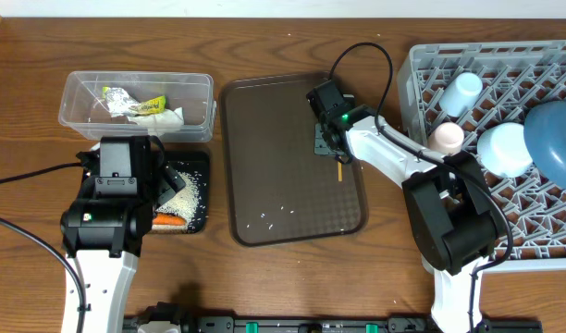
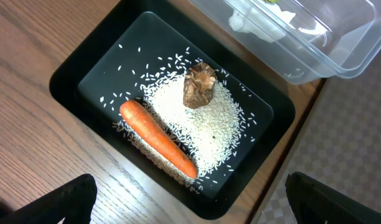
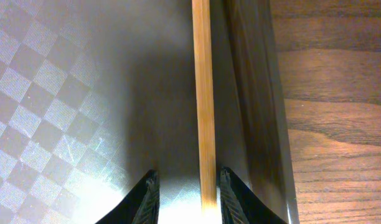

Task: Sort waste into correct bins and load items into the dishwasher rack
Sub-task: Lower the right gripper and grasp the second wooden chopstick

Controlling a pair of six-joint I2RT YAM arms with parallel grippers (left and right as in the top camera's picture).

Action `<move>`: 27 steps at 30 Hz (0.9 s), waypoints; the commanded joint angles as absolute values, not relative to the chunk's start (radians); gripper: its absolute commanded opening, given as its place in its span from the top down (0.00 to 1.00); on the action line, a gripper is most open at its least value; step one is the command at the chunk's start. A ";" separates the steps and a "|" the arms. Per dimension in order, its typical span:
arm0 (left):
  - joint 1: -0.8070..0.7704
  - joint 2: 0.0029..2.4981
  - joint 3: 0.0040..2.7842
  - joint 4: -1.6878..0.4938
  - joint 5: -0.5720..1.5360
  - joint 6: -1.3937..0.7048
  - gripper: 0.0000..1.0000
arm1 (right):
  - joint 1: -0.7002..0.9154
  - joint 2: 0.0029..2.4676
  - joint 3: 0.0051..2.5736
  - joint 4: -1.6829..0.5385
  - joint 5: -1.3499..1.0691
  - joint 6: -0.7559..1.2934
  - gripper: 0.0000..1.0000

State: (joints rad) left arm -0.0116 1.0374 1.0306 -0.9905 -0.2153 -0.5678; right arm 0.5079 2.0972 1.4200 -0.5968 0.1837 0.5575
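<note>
In the right wrist view a wooden chopstick lies along the right rim of the brown serving tray. My right gripper straddles it, closing. The right finger is almost on the stick and a gap shows on the left. Overhead, that gripper is at the tray's right edge. My left gripper hangs wide open and empty over the black tray. That tray holds a carrot, rice and a brown lump. The clear tub holds napkins and a wrapper.
The grey rack at the right holds a dark blue bowl, a pale blue bowl, a light blue cup and a peach cup. A few rice grains lie on the brown tray.
</note>
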 commanded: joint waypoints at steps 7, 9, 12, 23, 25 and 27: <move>-0.013 1.039 1.029 -0.994 -0.218 -0.561 0.02 | 0.484 2.162 1.394 -0.621 0.209 0.612 0.91; -0.013 1.039 1.029 -0.994 -0.218 -0.561 0.02 | 0.486 2.162 1.394 -0.621 0.209 0.612 0.97; -0.013 1.039 1.029 -0.994 -0.218 -0.561 0.02 | 0.488 2.162 1.394 -0.625 0.209 0.612 0.99; -0.013 1.039 1.029 -0.994 -0.218 -0.561 0.02 | 0.485 2.123 1.395 -0.623 0.123 0.601 0.99; -0.013 1.039 1.029 -0.994 -0.218 -0.561 0.02 | 0.482 2.090 1.395 -0.621 0.095 0.578 0.99; -0.013 1.039 1.029 -0.994 -0.218 -0.561 0.02 | 0.482 2.049 1.395 -0.621 0.073 0.558 0.99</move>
